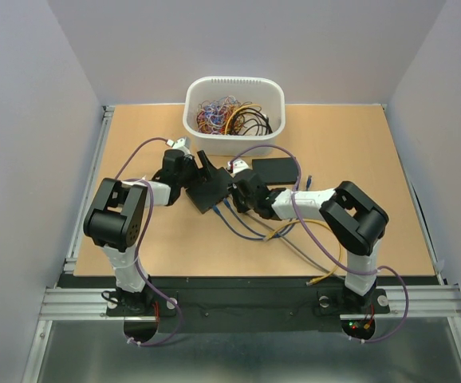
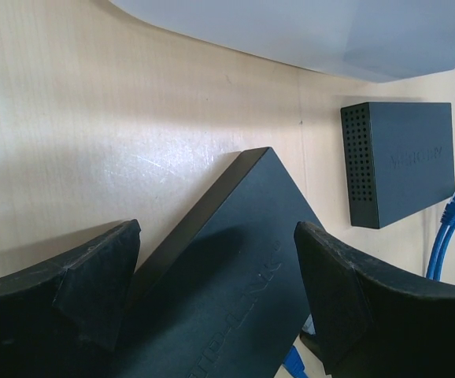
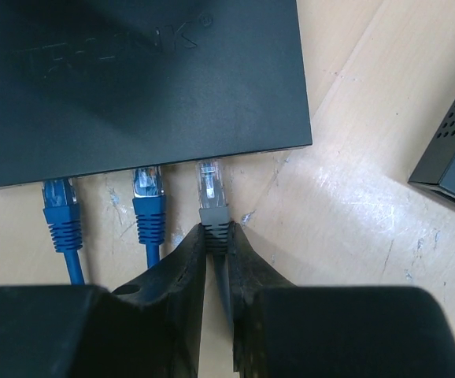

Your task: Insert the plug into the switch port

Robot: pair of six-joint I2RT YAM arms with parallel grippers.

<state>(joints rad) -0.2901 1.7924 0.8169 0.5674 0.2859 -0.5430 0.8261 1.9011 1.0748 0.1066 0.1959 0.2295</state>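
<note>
Each of the two arms has white plastic link shells joined by bulky matte black joint housings, the left arm (image 1: pixel 123 219) in the lower left of the overhead frame and the right arm (image 1: pixel 350 219) in the lower right. A thin purple cable (image 1: pixel 147 279) loops loosely along each arm down to its black base plate, where small red and green lights show. In the wrist views the fingers (image 2: pixel 78 291) are thick, matte black, faintly textured wedges.
</note>
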